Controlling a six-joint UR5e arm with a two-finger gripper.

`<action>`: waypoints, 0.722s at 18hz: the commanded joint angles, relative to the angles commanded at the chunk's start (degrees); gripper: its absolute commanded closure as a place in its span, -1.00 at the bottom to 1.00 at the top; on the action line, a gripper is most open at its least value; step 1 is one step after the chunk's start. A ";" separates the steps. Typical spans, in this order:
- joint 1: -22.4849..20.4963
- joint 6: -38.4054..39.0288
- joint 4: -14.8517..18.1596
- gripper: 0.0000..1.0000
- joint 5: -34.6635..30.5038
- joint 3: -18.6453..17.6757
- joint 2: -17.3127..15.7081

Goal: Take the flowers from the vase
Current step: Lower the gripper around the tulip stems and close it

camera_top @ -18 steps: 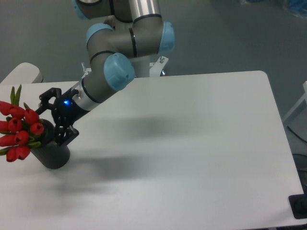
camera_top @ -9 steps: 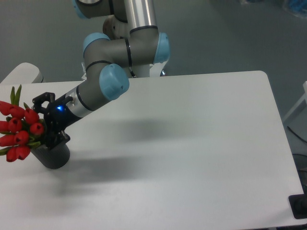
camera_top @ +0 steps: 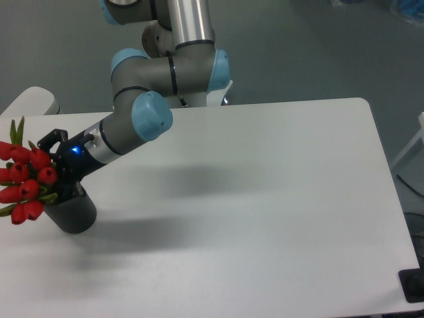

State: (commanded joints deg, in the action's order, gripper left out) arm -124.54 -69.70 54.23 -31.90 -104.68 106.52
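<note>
Flowers (camera_top: 24, 182) in vase (camera_top: 73, 212), pincer (camera_top: 58, 173) perhaps touching stems.

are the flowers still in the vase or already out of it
In the vase. The flowers lean out of the top of the black vase, which stands on the table; the gripper is at their base.

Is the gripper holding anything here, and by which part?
Cannot be told: the gripper is at the flowers just above the vase, but its fingers' closure is hidden.

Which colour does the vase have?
The vase is plain matte black, seen in the fixed camera view.
</note>
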 joint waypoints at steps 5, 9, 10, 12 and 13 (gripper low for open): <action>-0.79 1.58 -0.26 0.58 0.52 0.26 -0.62; -1.84 2.98 -0.26 0.58 3.51 0.53 -2.02; -1.93 3.86 -0.35 0.58 4.21 0.79 -2.54; -2.20 5.71 -0.35 0.58 4.75 1.32 -3.25; -2.46 6.67 -0.35 0.58 4.92 1.67 -3.51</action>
State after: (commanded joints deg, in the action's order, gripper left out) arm -127.00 -63.03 53.88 -26.98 -103.01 103.01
